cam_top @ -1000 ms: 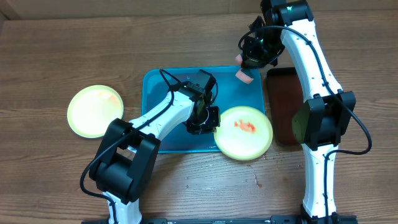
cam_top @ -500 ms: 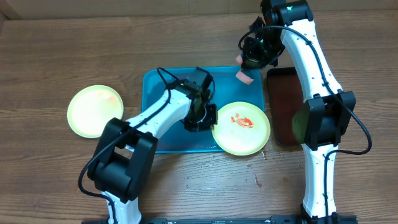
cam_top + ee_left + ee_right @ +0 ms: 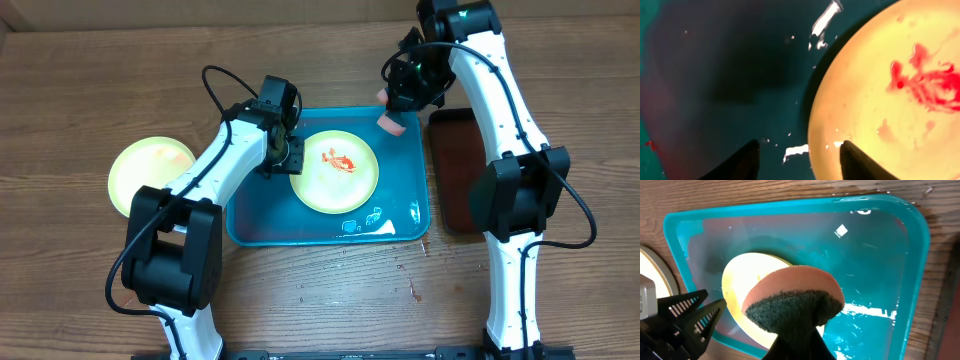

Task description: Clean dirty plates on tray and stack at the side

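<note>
Only the left wrist view shows the left end effector parted, astride the smeared plate's rim and gripping nothing. Overhead adds that this plate lies mid-tray toward the far edge. A second plate sits on the table off the tray's left edge. The right end effector pinches a sponge above the tray's far right corner.

Bright light; white glare on tray
</note>
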### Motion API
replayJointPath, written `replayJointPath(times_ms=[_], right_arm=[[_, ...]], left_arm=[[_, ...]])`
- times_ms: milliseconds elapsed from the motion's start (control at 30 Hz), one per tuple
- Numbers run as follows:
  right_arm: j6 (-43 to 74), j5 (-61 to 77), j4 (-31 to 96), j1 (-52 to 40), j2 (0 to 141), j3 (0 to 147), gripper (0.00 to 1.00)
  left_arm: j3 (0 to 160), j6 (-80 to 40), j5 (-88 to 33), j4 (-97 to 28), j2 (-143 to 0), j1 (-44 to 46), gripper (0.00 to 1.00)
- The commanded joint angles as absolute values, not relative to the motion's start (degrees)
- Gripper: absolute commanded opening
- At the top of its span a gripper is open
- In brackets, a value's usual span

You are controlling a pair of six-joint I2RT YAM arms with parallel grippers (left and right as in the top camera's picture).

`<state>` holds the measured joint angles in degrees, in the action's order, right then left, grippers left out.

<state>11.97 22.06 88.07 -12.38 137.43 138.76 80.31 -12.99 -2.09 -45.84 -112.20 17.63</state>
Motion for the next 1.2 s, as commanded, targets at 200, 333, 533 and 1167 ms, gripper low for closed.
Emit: replayJointPath(times_ms=[200, 333, 533, 1167], right_arm=[[11.7, 20.4, 87.5, -14.2, 135.5, 139.9, 0.04], [11.7, 20.4, 87.5, -14.2, 135.5, 139.9, 0.05], [11.7, 20.4, 87.1, -14.2, 135.5, 139.9, 0.04], [11.7, 20.4, 87.4, -14.2, 135.5, 139.9, 0.04]], left_arm=[[83.4, -16.8, -15.6, -55.1, -112.3, 17.7, 0.52], [82.2, -24.0, -13.1, -60.0, -112.3, 17.7, 0.41], [76.7, -28.2, -13.1, -54.3, -112.3, 19.8, 0.39], [73.6, -17.2, 9.8, -38.1, -112.3, 20.3, 0.13]])
